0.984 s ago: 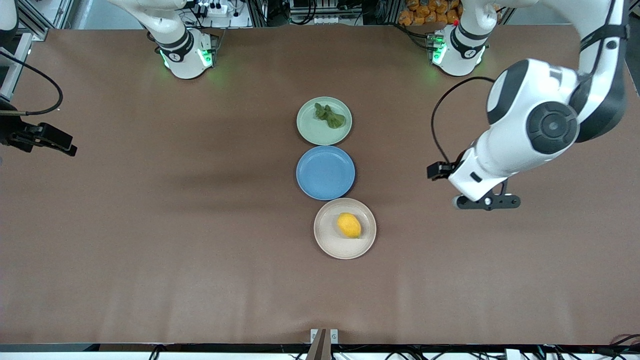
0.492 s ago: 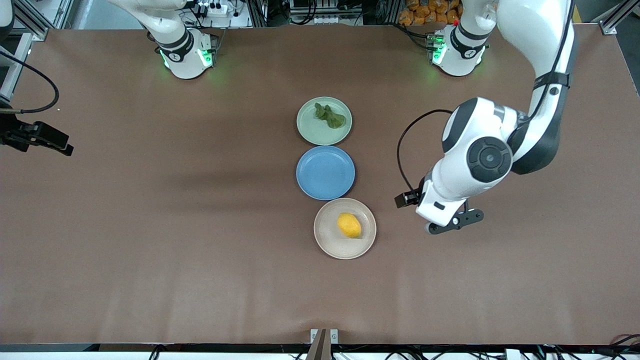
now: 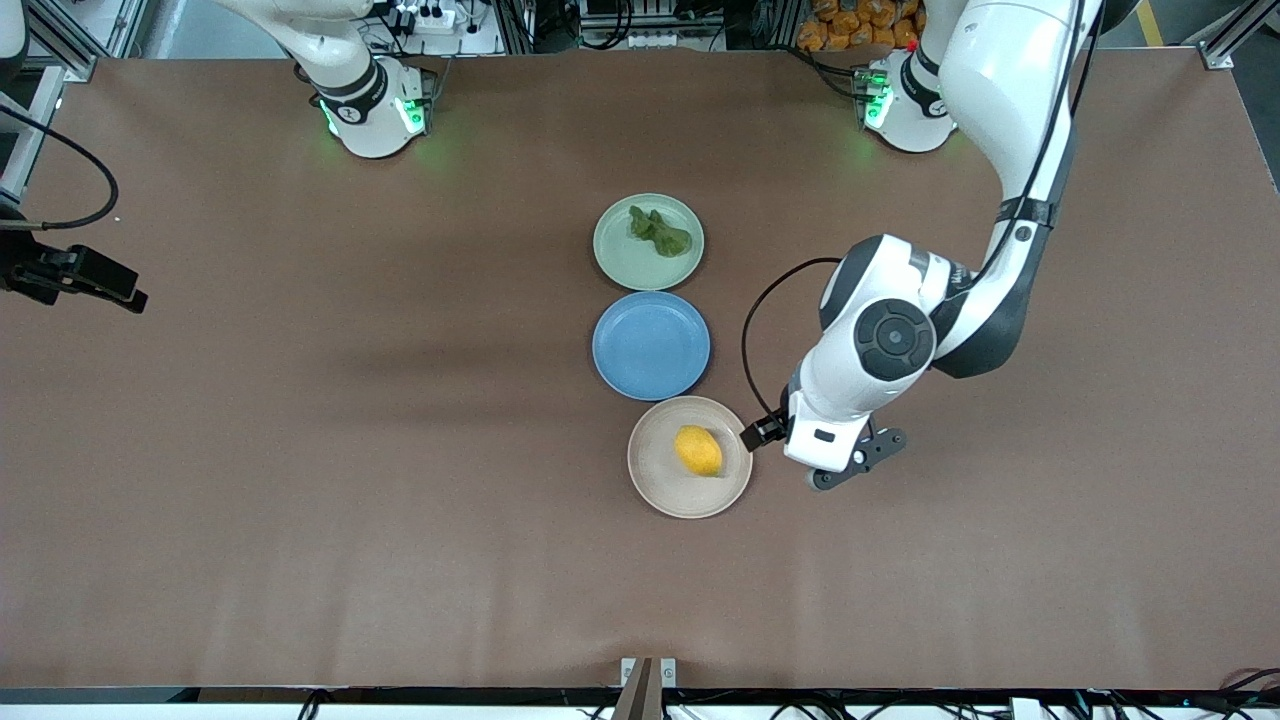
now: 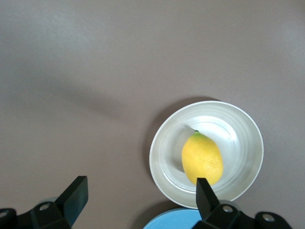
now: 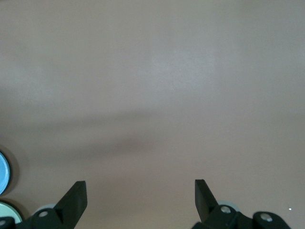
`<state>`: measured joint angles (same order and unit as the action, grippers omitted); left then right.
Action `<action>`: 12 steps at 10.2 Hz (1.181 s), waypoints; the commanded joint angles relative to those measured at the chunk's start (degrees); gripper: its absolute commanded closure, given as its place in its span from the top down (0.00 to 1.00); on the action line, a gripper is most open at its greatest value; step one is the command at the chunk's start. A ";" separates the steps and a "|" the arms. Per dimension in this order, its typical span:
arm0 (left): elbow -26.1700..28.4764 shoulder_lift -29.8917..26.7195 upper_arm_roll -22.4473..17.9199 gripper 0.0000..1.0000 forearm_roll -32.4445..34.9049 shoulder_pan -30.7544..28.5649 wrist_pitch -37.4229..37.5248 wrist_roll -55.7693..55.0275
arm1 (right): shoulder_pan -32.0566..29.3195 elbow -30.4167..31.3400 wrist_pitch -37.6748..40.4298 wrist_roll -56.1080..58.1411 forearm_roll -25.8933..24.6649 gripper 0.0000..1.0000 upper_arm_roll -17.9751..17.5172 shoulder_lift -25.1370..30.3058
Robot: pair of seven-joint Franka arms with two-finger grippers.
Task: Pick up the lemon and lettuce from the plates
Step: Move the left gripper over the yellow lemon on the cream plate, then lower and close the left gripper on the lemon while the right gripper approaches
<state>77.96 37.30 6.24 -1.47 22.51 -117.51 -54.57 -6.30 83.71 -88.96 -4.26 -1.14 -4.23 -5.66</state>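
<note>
The yellow lemon (image 3: 698,450) lies on the beige-pink plate (image 3: 655,480), the plate nearest the front camera. The dark green lettuce (image 3: 660,232) lies on the pale green plate (image 3: 620,262), the plate nearest the robots' bases. My left gripper (image 3: 835,465) hangs open and empty over bare table just beside the beige-pink plate, toward the left arm's end. The left wrist view shows its open gripper (image 4: 140,191), the lemon (image 4: 202,159) and that plate (image 4: 159,157). My right gripper (image 3: 100,280) waits open and empty over the right arm's end of the table; its wrist view (image 5: 139,191) shows bare table.
A round blue plate (image 3: 651,345) sits between the two task plates, nearly touching both. Its edge shows in the left wrist view (image 4: 181,220). The brown table (image 3: 300,500) spreads wide on both sides of the plate row.
My left arm has swung in from the left arm's end of the table to just beside the beige-pink plate. The right gripper has barely moved. Lemon and lettuce lie as before.
</note>
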 commanded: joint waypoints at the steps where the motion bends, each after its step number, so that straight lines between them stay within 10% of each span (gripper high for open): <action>1: -1.94 2.60 -0.53 1.00 -0.47 1.56 -4.28 -5.52 | -0.91 -0.39 0.80 -0.13 0.70 1.00 -0.52 -0.14; 12: -1.94 12.79 -3.08 1.00 -0.38 8.51 -25.47 -12.39 | 4.61 2.33 1.07 -0.22 1.76 1.00 -0.87 -1.98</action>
<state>77.83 48.33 4.30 -1.47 29.89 -141.10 -65.03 -3.31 85.82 -87.29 -4.18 -0.29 -4.93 -7.04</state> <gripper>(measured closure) 0.000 0.000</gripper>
